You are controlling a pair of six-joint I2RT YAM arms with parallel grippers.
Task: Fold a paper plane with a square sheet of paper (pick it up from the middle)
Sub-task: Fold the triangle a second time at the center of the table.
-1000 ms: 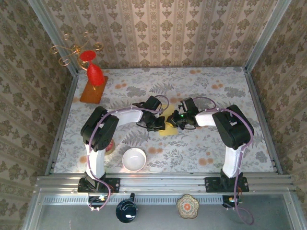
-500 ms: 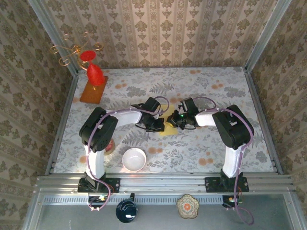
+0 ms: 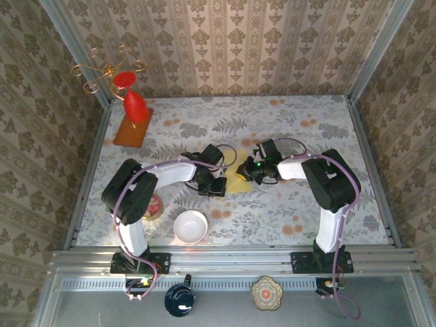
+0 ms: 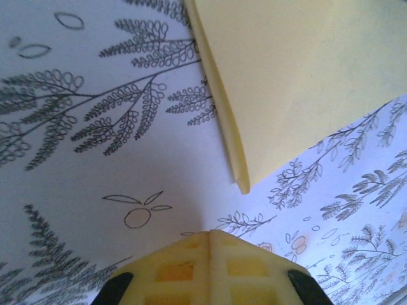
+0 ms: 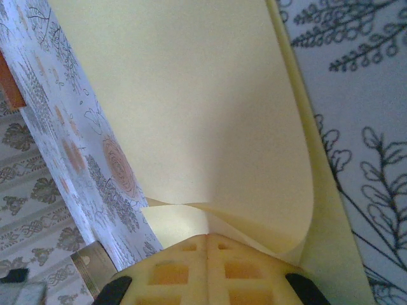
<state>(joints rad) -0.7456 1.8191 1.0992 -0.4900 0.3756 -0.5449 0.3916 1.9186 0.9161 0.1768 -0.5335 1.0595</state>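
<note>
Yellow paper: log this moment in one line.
paper: folded over, uncreased | left gripper: shut, clear of paper | right gripper: shut, at paper's fold

The left fingers [image 4: 172,270] draw back toward the near left and now sit clear of the paper [image 3: 238,181], so more of its yellow shows on the counter. The left arm's elbow [image 3: 126,194] swings out to the left and lower.
</note>
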